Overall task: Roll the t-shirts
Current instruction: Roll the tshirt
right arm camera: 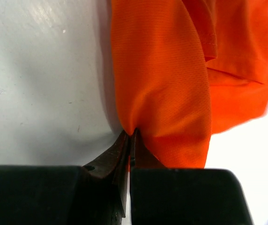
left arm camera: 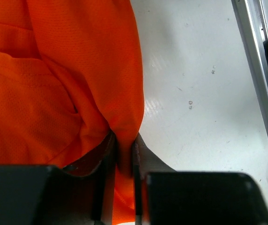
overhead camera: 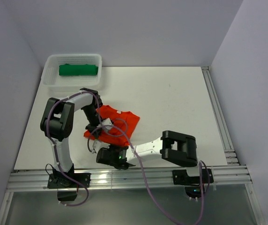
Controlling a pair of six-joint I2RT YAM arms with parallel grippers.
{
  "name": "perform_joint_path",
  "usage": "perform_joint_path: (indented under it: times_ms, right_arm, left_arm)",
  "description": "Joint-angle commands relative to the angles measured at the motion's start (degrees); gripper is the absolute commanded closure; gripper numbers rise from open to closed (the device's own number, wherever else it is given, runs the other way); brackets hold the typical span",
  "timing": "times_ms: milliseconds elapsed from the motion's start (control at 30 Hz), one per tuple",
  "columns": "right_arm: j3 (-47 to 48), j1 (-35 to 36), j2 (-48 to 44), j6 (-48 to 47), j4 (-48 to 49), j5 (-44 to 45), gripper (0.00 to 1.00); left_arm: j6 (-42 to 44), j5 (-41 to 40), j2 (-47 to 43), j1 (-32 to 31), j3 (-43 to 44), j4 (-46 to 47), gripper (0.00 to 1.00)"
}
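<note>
orange t-shirt (overhead camera: 120,123): folded and laid out on the desk (overhead camera: 176,103), near edge, left of centre, between the two arms. mostly flat, not rolled.
green t-shirt (overhead camera: 78,70): compact oblong bundle inside the white mesh basket (overhead camera: 48,78) at the far left corner. looks rolled and done.
left hand (left arm camera: 124,140): fingers nearly together, a fold of orange cloth pinched between them and running down through the gap.
right hand (right arm camera: 131,136): fingers closed to a hairline, nipping a fold at the shirt's edge right at the tips.
fabric: thin matte knit with a fine pinhole weave. stitched seam shows in the right wrist view. soft rounded folds, no creases that hold.
handling: my read is light, limp, zero stiffness. it sags off any grip point and bunches rather than moving as a sheet. not fragile, and the pads should bite well on the weave.
where to grip: best guess is hem or shoulder corners, one per hand, well apart, so the cloth spreads flat before rolling. the current pinches sit near each other on the shirt and would likely lift a clump.
desk surface: smooth white, slightly glossy, lightly scuffed. cloth should drag over it easily.
risk: the tip-only pinch on the right could slip off. catching several layers at once would lock wrinkles into the roll.
</note>
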Motion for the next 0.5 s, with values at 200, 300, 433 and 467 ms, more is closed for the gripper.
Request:
perform_joint_path:
  times_ms: [200,300,433,467]
  right_arm:
    - [-4.1,-9.2,-9.8,2.9,2.1,-28.7,1.00]
    - [-4.8,-12.0,-11.2,4.4,2.7,-35.6,1.00]
    - [-3.8,-15.5,-10.1,4.5,1.4,-43.3,1.00]
    - [-3.7,-15.9,-9.9,4.3,1.0,-44.7,1.00]
  left_arm:
    - [0.8,3.4,-10.2,1.6,-2.9,2.5,0.69]
    - [2.4,5.5,-12.9,4.1,-2.9,2.2,0.68]
    - [3.9,7.9,-16.0,7.6,-3.3,2.5,0.64]
    - [4.6,8.4,-16.3,9.1,-3.6,2.7,0.64]
